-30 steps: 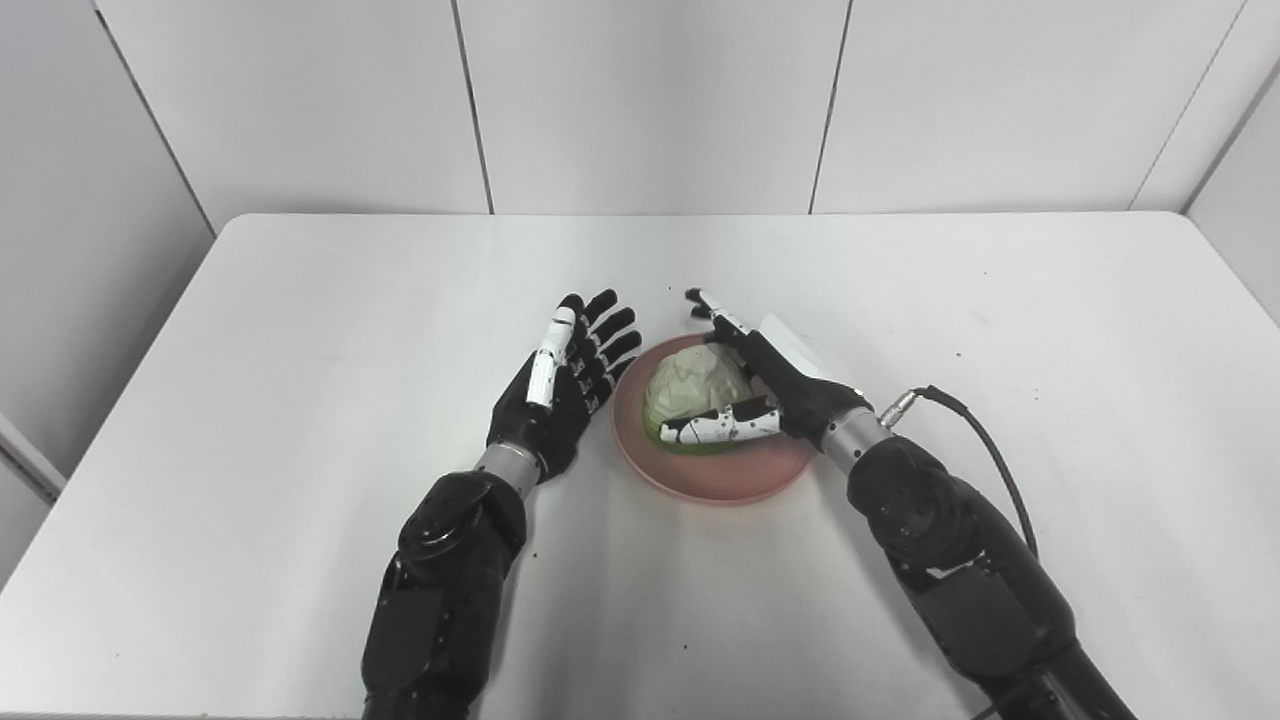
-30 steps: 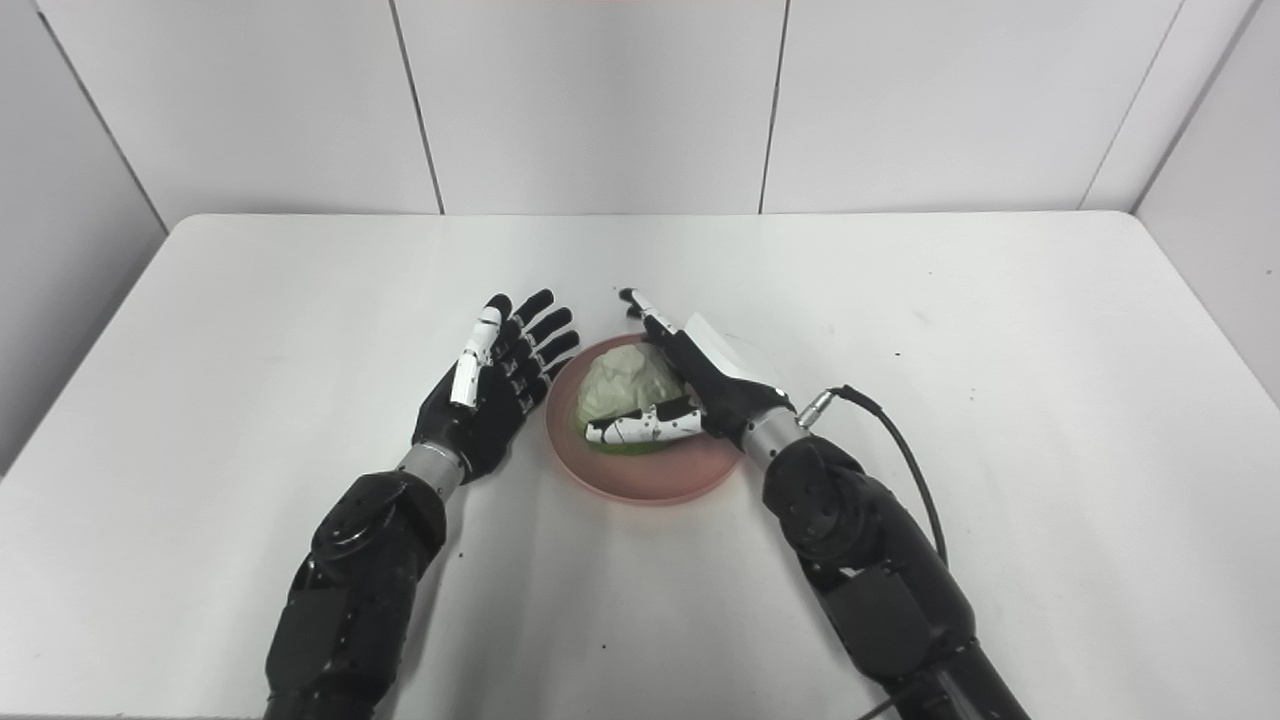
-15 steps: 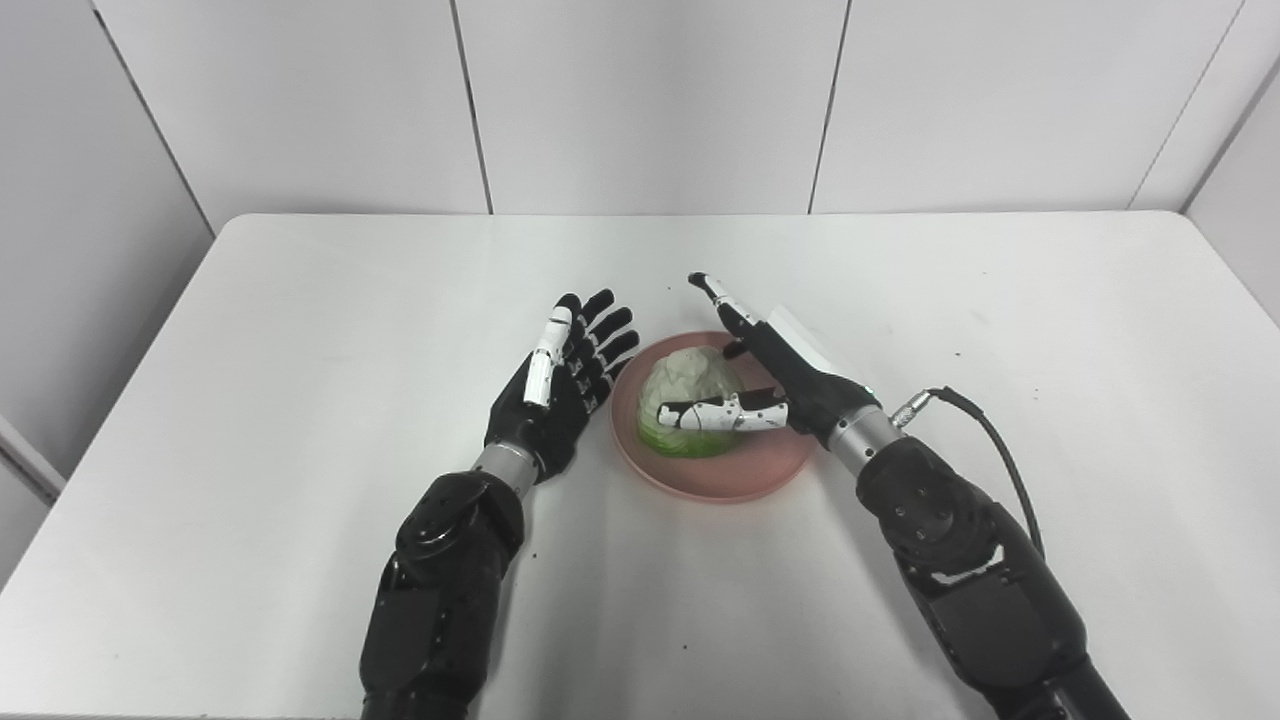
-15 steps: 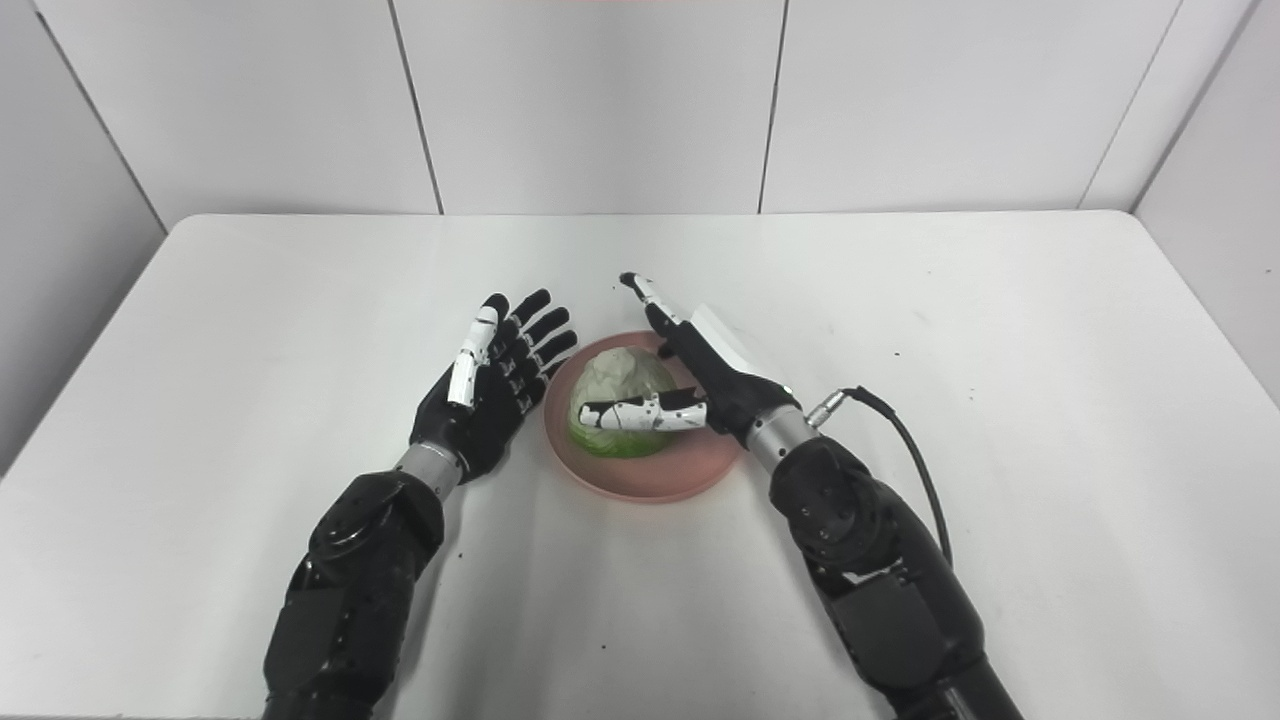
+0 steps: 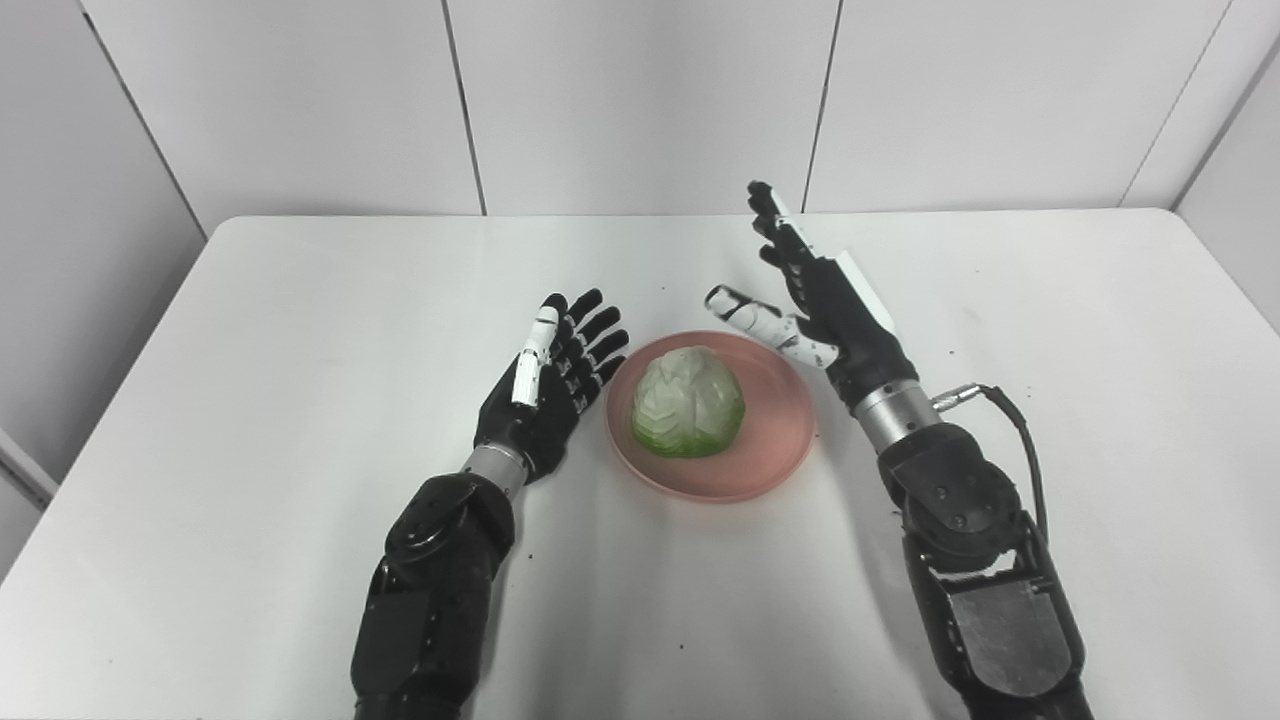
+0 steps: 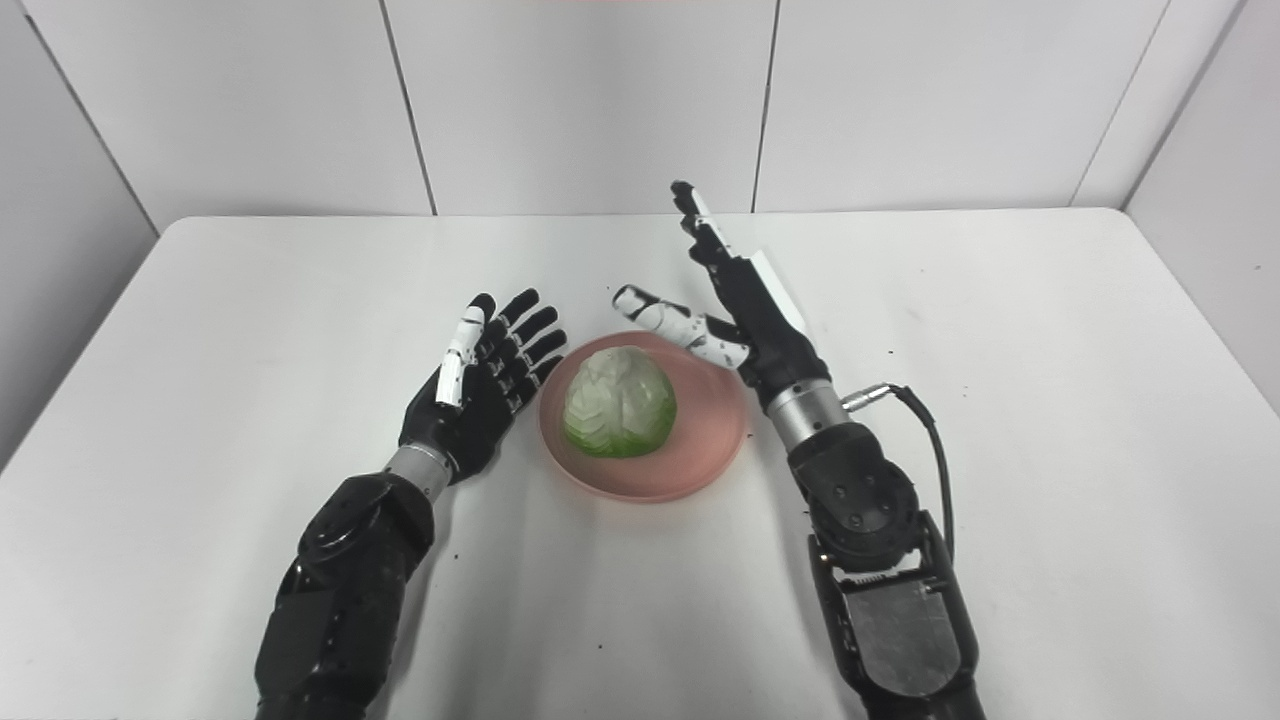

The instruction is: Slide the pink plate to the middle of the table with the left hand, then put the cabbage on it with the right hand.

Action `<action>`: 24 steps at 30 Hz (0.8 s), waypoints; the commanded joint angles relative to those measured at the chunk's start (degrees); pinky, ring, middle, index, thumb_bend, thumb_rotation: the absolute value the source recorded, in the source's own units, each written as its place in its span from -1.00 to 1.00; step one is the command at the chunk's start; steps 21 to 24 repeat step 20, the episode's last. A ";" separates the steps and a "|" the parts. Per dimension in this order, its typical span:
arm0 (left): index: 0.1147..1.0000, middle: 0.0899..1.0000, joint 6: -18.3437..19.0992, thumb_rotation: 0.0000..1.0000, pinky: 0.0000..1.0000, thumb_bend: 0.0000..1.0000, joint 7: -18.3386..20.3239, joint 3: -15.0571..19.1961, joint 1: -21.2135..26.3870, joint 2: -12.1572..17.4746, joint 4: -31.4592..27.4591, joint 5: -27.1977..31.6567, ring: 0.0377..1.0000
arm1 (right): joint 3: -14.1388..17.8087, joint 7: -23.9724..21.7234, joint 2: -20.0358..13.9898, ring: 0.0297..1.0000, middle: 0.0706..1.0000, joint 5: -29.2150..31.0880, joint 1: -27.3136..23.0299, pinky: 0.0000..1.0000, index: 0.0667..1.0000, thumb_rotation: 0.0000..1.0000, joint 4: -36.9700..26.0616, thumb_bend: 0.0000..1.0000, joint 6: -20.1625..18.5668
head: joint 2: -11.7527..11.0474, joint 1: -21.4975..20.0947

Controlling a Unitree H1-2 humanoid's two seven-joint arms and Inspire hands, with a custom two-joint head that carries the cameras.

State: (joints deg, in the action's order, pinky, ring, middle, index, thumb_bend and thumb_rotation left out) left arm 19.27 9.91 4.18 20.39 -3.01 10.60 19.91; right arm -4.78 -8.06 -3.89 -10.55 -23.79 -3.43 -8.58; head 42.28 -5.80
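A pale green cabbage (image 5: 688, 402) sits on the pink plate (image 5: 770, 440) near the middle of the white table. My left hand (image 5: 548, 390) is open, palm up, just left of the plate's rim, holding nothing. My right hand (image 5: 815, 300) is open and raised above the plate's far right edge, fingers spread and pointing up, clear of the cabbage. The same scene shows in the right eye view, with the cabbage (image 6: 618, 402), the plate (image 6: 700, 440), the left hand (image 6: 480, 385) and the right hand (image 6: 745, 300).
The white table (image 5: 250, 350) is bounded by grey wall panels at the back and sides. A black cable (image 5: 1015, 440) runs from my right wrist. Small dark specks lie on the table surface.
My right hand has let go of the cabbage and lifted up and back, fingers opening wide. The cabbage stays on the plate. The left hand has not moved.
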 commanded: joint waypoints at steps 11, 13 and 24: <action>0.91 0.92 -6.03 1.00 0.91 -0.09 -2.41 -0.93 -1.64 0.71 -4.90 -6.27 0.89 | 8.15 11.64 5.95 1.00 1.00 4.71 4.15 1.00 1.00 1.00 2.22 0.44 -0.82 | -0.71 -0.89; 0.95 0.95 -7.37 1.00 0.96 -0.10 -3.46 -1.42 -2.42 0.63 -5.91 -8.41 0.93 | 9.47 12.23 7.81 1.00 1.00 7.62 4.93 1.00 1.00 1.00 2.20 0.21 -1.18 | -0.82 -1.12; 1.00 1.00 -10.61 1.00 1.00 -0.14 -4.43 -1.89 -4.44 0.88 -7.53 -10.90 1.00 | 9.14 12.38 9.48 1.00 1.00 9.00 7.56 1.00 1.00 1.00 2.66 -0.35 0.60 | -1.06 -2.17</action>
